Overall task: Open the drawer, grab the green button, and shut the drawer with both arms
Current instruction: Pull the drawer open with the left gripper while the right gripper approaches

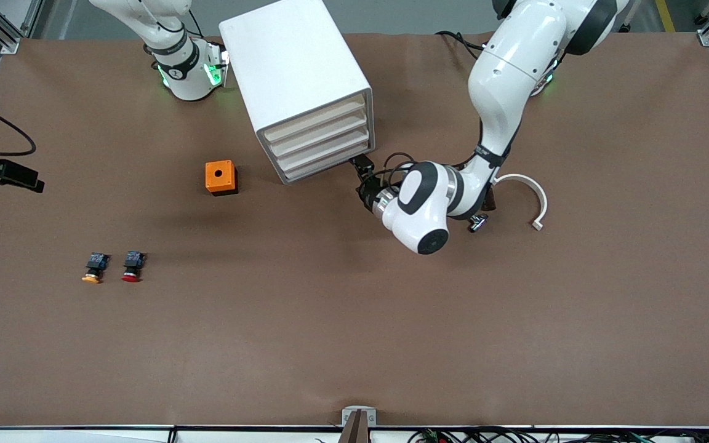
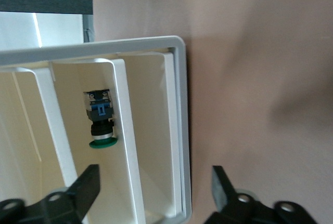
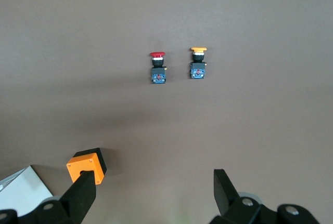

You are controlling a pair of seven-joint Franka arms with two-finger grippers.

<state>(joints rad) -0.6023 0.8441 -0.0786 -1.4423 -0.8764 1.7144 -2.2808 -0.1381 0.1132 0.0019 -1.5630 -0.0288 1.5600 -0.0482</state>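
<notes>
Here, the green-capped button [image 2: 101,122] is seen lying inside a drawer [image 2: 174,130] of the white drawer cabinet [image 1: 299,80], upper centre of the front view. The left gripper [image 2: 155,190] is held open in front of the cabinet. The right gripper [image 3: 153,193] is held open over bare table [image 1: 354,344] beside the orange box [image 1: 221,177].

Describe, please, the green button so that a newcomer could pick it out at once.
Find the white drawer cabinet near the middle of the table, where the left gripper sits open at its front. The green button lies inside one of its drawers, seen only in the left wrist view. Its cap is green; the yellow button and red button lie out on the table.
</notes>
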